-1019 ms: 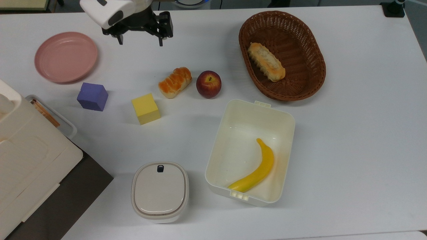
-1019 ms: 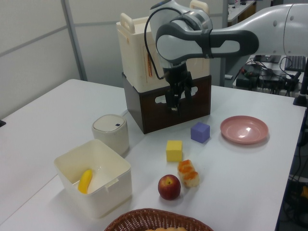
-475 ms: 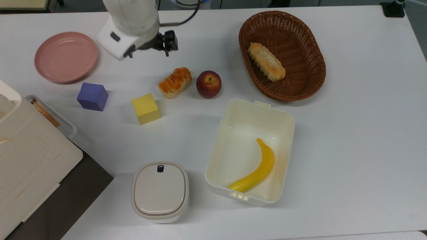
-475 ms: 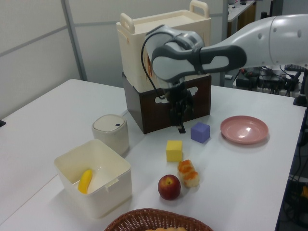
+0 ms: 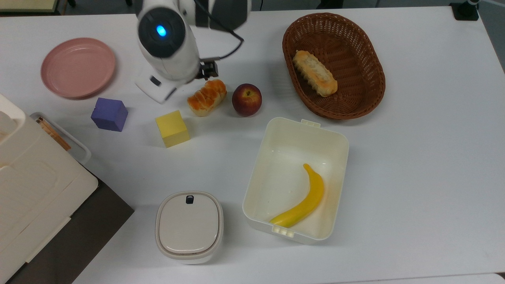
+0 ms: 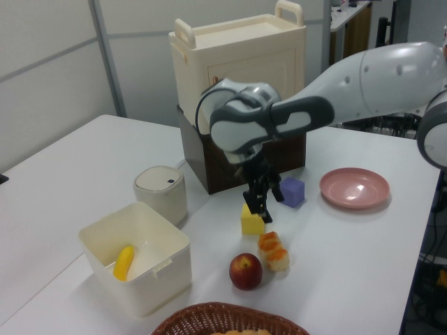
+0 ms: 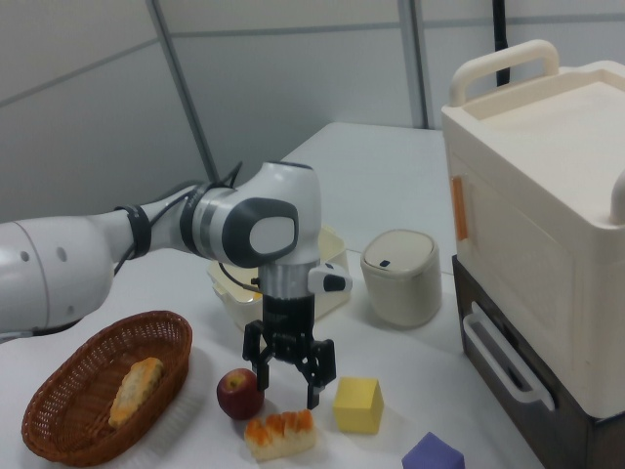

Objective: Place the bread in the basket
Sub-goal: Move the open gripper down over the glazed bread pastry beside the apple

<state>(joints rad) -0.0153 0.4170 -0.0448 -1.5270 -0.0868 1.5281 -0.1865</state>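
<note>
The white robot arm's black two-finger claw (image 7: 288,384) is hanging with its fingers spread apart and pointing down, just above the small roll of bread with a glossy orange-brown ridged top and pale cream sides (image 7: 281,434), gripping nothing. The bread (image 5: 206,97) is lying on the white counter (image 5: 414,165) between a red apple (image 5: 247,99) and a yellow foam cube (image 5: 172,128), close beside the apple. The large oval dark-brown woven wicker basket (image 5: 355,35) is sitting well apart from the bread toward the top view's right, and it is holding a longer pale golden ridged loaf (image 5: 314,73). Below the basket in the top view, a cream rectangular plastic box (image 5: 276,130) is holding a yellow banana (image 5: 302,202). A purple cube (image 5: 109,114) and a round pink plate (image 5: 78,66) are resting toward the top view's left, and a cream lidded container (image 5: 189,226) is standing near the counter's lower edge in the top view.
</note>
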